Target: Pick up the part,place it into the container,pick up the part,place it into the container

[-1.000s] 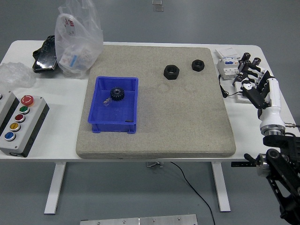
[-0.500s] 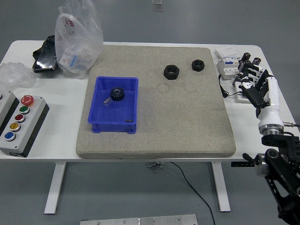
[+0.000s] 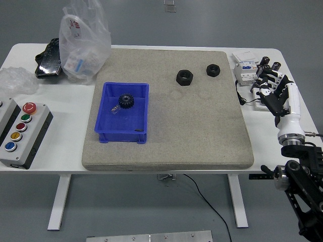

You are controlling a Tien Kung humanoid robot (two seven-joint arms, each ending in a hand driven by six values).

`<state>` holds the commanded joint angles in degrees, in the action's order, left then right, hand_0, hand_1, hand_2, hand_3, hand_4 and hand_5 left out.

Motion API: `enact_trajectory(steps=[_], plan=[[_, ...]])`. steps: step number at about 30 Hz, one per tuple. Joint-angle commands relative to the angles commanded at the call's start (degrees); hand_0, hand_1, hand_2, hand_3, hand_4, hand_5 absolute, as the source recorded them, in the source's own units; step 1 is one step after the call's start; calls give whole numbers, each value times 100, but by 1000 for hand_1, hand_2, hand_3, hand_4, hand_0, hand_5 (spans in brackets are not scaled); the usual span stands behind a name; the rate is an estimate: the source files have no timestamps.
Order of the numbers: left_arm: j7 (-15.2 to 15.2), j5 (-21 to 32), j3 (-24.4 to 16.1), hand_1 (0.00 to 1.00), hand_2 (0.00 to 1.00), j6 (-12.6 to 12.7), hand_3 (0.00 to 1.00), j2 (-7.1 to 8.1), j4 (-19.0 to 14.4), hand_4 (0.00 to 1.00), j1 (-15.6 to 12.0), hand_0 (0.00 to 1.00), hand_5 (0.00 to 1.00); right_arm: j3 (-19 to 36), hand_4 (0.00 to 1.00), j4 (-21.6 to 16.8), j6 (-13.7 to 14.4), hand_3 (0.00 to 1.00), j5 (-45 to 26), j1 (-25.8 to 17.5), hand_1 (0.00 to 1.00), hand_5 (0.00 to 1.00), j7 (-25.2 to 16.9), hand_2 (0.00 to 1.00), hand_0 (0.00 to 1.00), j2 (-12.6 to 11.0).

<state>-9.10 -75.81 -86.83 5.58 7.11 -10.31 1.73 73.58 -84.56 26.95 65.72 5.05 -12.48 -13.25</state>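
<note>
Two black hex nuts lie on the grey mat [image 3: 202, 131]: a larger one [image 3: 184, 77] and a smaller one [image 3: 213, 70] to its right. A blue bin [image 3: 122, 112] sits on the mat's left part with a black gear [image 3: 125, 102] inside. My right hand [image 3: 271, 96] hangs over the table's right edge, well right of the nuts, fingers relaxed and holding nothing. My left arm is out of view.
A clear plastic bag [image 3: 83, 43] and a black object [image 3: 49, 59] lie at the back left. A button box [image 3: 20, 133] sits at the left edge. White electrical parts [image 3: 248, 68] stand at the back right, just beyond my right hand.
My right hand has stayed in place. Nothing else moved either.
</note>
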Motion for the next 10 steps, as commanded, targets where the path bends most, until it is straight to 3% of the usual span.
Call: enact_trajectory(steps=[10], plan=[[23, 9, -15, 554, 560, 15, 643, -7, 0, 758, -8, 663, 368, -47, 465, -35, -15, 639, 74, 12, 582, 142, 34, 625, 447, -11]])
